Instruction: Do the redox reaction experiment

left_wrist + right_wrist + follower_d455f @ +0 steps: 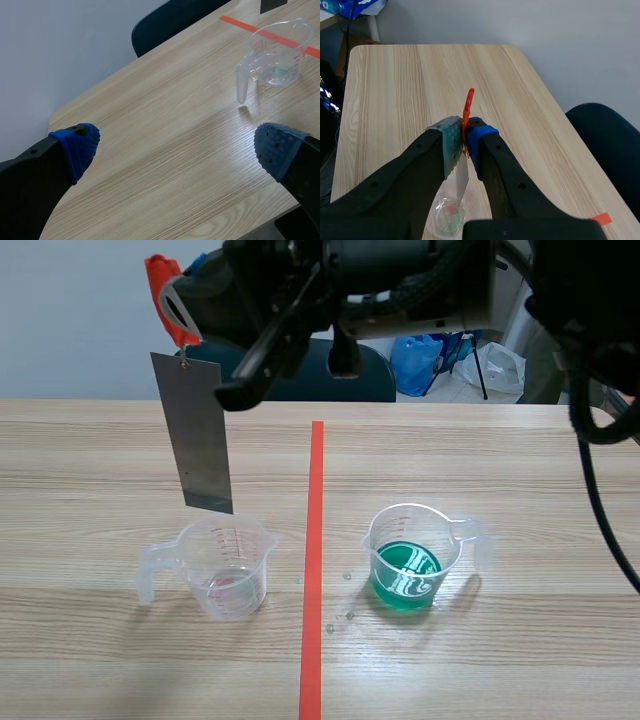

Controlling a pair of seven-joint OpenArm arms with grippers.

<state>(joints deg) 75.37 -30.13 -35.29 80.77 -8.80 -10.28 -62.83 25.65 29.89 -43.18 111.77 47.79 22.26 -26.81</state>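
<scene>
My right gripper (181, 314) is raised across the table's left half, shut on an orange clip (162, 285). A grey metal sheet (200, 435) hangs from the clip, its lower edge just above a clear beaker (226, 566) that holds a little liquid. In the right wrist view the gripper (465, 144) pinches the clip (468, 102), with the sheet (462, 181) dangling over the beaker (450, 216). A second beaker (411, 558) with green liquid stands right of the tape line. My left gripper (175, 145) is open over bare table, the clear beaker (276, 59) ahead of it.
An orange tape line (314, 570) runs down the table's middle, with a few droplets (347, 577) beside it. A dark blue chair (345, 375) stands behind the far edge, and a blue bag (418, 360) lies on the floor beyond.
</scene>
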